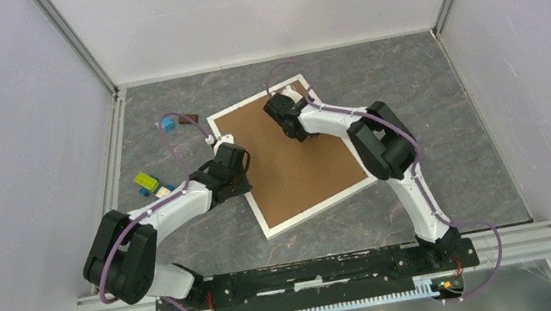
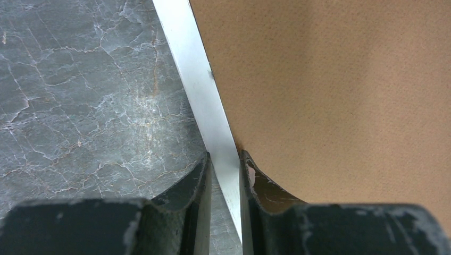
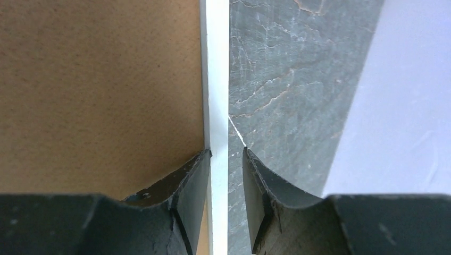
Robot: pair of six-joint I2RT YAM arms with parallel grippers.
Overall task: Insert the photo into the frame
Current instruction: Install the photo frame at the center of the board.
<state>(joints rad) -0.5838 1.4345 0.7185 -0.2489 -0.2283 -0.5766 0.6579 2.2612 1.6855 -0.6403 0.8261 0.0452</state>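
Table (image 1: pixel 439 145) carries frame (image 1: pixel 315 209), flat, face down, brown board (image 1: pixel 298 160) filling it. Photo not in view. Frame likely stiff and light, thin rim slippery: hold by rim, opposite sides. Left gripper (image 2: pixel 224 156) pinches left rim. Right gripper (image 3: pixel 227 151) straddles right rim, sliver of gap; cannot tell whether clamped.

I see the grey marbled counter (image 1: pixel 431 95) carrying 1 white frame (image 1: pixel 318 204), lying flat and skewed near the middle, with a brown backing board (image 1: pixel 298 160) filling it. Left of it, a blue block (image 1: pixel 166 125) sits just beside a brown piece (image 1: pixel 188 120), and a yellow-green block (image 1: pixel 145 181) lies nearer me.
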